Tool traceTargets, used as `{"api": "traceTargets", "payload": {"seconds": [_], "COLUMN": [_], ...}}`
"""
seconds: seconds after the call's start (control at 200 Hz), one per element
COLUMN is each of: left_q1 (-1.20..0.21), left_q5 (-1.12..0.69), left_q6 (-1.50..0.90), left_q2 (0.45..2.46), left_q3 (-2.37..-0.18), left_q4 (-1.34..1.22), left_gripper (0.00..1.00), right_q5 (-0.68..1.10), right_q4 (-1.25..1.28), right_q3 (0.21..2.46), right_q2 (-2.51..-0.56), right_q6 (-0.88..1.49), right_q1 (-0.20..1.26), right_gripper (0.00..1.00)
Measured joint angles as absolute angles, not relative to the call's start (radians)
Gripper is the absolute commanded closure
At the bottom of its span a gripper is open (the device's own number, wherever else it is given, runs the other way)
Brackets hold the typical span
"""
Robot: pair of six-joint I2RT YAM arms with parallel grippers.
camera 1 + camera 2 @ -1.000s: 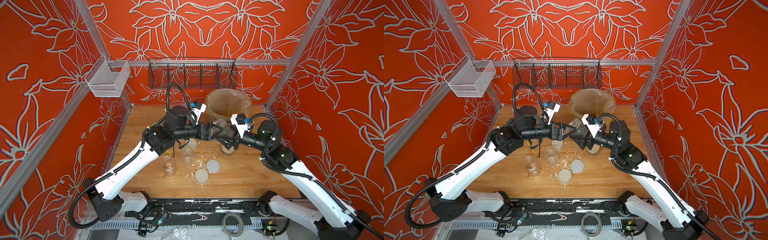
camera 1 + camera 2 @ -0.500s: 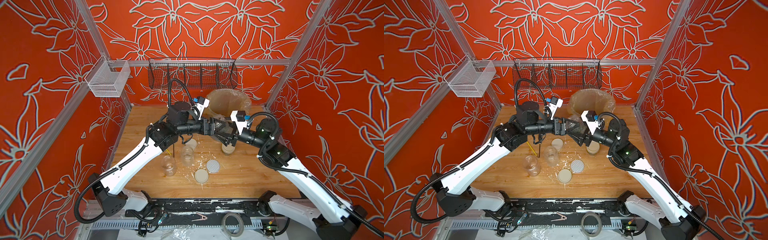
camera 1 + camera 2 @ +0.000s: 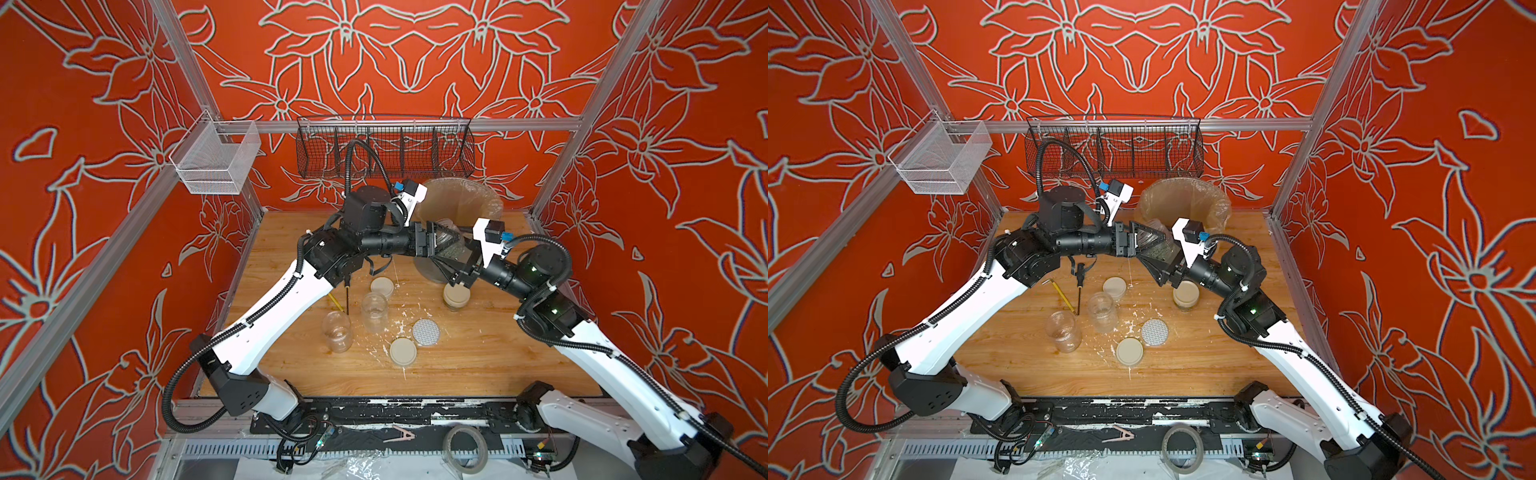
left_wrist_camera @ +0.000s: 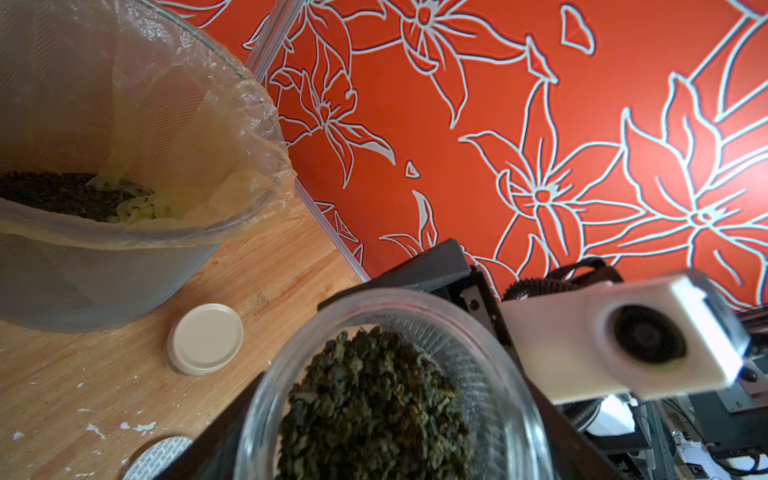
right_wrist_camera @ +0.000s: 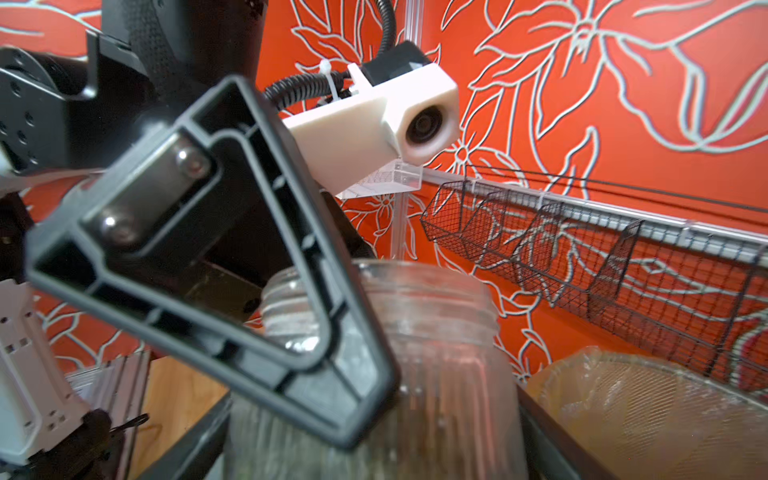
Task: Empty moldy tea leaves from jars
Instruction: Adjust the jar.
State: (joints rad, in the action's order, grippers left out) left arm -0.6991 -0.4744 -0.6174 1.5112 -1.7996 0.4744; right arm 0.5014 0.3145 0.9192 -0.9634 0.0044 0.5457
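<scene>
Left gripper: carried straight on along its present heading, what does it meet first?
The open jar of tea leaves sits between its jaws; beyond that, the right gripper, facing it, though depth is unclear.

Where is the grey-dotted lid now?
In both top views the dotted lid lies flat on the wooden table, beside a plain cream lid, to the right of an empty jar.
</scene>
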Motion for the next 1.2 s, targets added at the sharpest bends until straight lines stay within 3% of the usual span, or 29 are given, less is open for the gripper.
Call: {"api": "traceTargets", "payload": {"seconds": [0.055,0.45,0.791,1.086,1.201], "left_q1": [-0.699,-0.687,-0.687,-0.679,-0.674], "left_q5": [-0.461,-0.413,-0.412,-0.408,-0.408], "left_q6": [-0.630,-0.653,-0.653,-0.653,-0.654], "left_q2": [1.523,1.548,1.552,1.552,1.552], "left_q3": [-1.823,-1.918,-1.920,-1.921,-1.921], "left_q4": [0.487,0.512,0.540,0.542,0.542], "left_gripper": [0.64,0.68,0.68,0.69,0.69], "right_q5": [0.487,0.391,0.403,0.427,0.429], "right_q4": [0.354,0.694,0.921,1.013,1.024], "right_q3": [0.891,0.771,0.780,0.788,0.789], "right_q2": [-0.964,-1.013,-1.143,-1.166,-1.166], "right_q6": [-0.018,-0.109,-0.110,-0.088,-0.079], "right_q1": [0.546,0.550,0.550,0.550,0.550], "right_gripper": [0.03,0.03,0.11,0.06,0.12]}}
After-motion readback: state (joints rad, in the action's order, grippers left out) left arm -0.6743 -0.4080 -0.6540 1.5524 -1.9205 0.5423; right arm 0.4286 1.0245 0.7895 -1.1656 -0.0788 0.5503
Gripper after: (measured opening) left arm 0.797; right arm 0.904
